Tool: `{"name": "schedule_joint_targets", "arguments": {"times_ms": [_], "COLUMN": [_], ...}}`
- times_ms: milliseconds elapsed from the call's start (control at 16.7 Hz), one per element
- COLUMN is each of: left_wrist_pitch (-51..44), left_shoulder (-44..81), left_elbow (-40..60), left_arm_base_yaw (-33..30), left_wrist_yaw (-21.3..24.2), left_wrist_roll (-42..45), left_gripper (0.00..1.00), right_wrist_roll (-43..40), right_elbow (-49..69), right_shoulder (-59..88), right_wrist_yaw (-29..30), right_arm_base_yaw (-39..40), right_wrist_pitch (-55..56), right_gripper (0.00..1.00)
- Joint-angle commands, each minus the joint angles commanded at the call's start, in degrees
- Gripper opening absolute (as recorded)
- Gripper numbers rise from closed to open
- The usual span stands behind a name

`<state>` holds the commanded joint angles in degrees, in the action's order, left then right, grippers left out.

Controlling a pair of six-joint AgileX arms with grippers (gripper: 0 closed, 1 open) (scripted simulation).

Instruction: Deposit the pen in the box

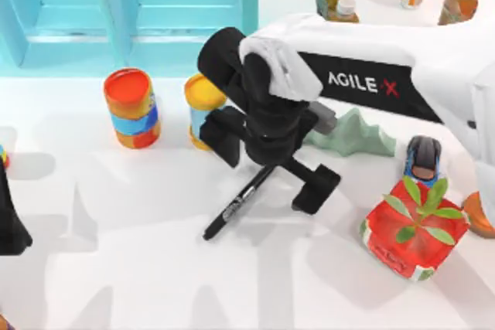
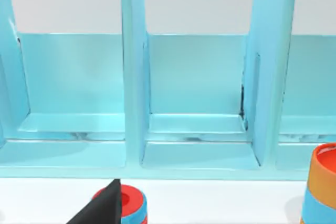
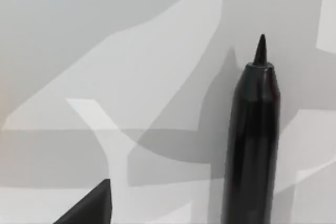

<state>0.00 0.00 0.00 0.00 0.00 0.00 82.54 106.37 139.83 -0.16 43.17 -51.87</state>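
The pen (image 1: pixel 238 205) lay slanted near the table's middle, its upper end under your right gripper (image 1: pixel 269 161), whose fingers (image 1: pixel 315 188) stood spread on either side of it; whether they touched it could not be told. The right wrist view showed the pen's pointed tip (image 3: pixel 260 51) over white table (image 3: pixel 105 51). The turquoise box (image 1: pixel 139 5) stood at the far left, two striped cans (image 1: pixel 133 107) before it. Your left arm (image 1: pixel 9 214) sat at the left edge; its finger state could not be told.
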Motion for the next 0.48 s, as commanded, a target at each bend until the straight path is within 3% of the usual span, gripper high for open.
{"name": "schedule_joint_targets", "arguments": {"times_ms": [180, 480], "left_wrist_pitch": [0.0, 0.0], "left_shoulder": [0.0, 0.0], "left_elbow": [0.0, 0.0], "left_arm_base_yaw": [0.0, 0.0], "left_wrist_yaw": [0.0, 0.0], "left_wrist_roll": [0.0, 0.0], "left_gripper": [1.0, 1.0], "right_wrist_roll": [0.0, 0.0], "right_elbow": [0.0, 0.0], "right_shoulder": [0.0, 0.0], "right_wrist_yaw": [0.0, 0.0], "right_arm_base_yaw": [0.0, 0.0], "right_wrist_pitch": [0.0, 0.0], "right_gripper": [1.0, 0.62]}}
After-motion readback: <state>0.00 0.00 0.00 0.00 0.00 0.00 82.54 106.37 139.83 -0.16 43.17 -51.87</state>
